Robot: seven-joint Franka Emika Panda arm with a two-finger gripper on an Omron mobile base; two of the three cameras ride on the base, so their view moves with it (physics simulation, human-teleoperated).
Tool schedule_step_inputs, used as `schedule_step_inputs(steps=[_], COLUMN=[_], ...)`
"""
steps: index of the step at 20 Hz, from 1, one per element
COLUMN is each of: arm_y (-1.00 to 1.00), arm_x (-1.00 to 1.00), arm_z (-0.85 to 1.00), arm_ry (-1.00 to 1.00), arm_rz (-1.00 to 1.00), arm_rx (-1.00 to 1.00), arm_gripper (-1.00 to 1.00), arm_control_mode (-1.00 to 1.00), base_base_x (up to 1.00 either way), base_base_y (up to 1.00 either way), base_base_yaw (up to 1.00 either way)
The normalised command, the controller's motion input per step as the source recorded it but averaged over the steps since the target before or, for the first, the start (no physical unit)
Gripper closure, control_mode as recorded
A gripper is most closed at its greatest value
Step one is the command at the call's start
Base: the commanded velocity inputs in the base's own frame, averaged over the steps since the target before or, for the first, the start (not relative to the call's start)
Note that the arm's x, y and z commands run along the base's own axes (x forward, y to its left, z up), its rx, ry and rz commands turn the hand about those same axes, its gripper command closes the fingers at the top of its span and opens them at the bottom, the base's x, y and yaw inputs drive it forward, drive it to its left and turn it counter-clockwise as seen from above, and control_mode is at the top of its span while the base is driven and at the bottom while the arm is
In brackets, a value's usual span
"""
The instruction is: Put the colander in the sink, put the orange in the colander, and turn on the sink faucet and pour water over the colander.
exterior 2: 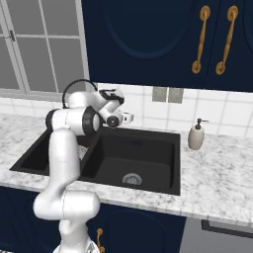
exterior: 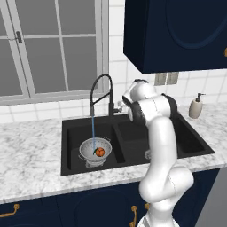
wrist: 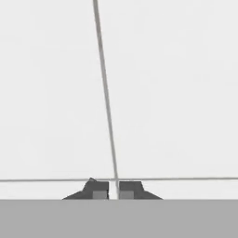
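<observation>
Colander (exterior: 94,152) sits in black sink (exterior: 71,133) under running water — marble counter (exterior: 31,150) around; end effector (wrist: 114,190) closed, empty.

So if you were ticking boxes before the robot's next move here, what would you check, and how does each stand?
1. Colander sits in the left basin of the sink: ok.
2. Orange lies inside the colander: ok.
3. Sink faucet runs, and the water stream falls into the colander: ok.
4. Gripper is shut and holds nothing, facing white wall tile: ok.
5. Gripper is clear of the faucet lever: cannot tell.
6. Soap dispenser stands upright on the counter, apart from the arm: ok.
</observation>
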Motion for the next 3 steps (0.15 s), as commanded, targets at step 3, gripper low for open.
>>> schedule_step_inputs(steps=[3], arm_y=[-0.12], arm_x=[-0.23], arm_z=[0.07], arm_ry=[0.01], arm_rz=[-0.01], arm_rx=[0.03], arm_gripper=[1.00], arm_control_mode=[-1.00], base_base_x=[0.00], base_base_y=[0.00], base_base_yaw=[0.00])
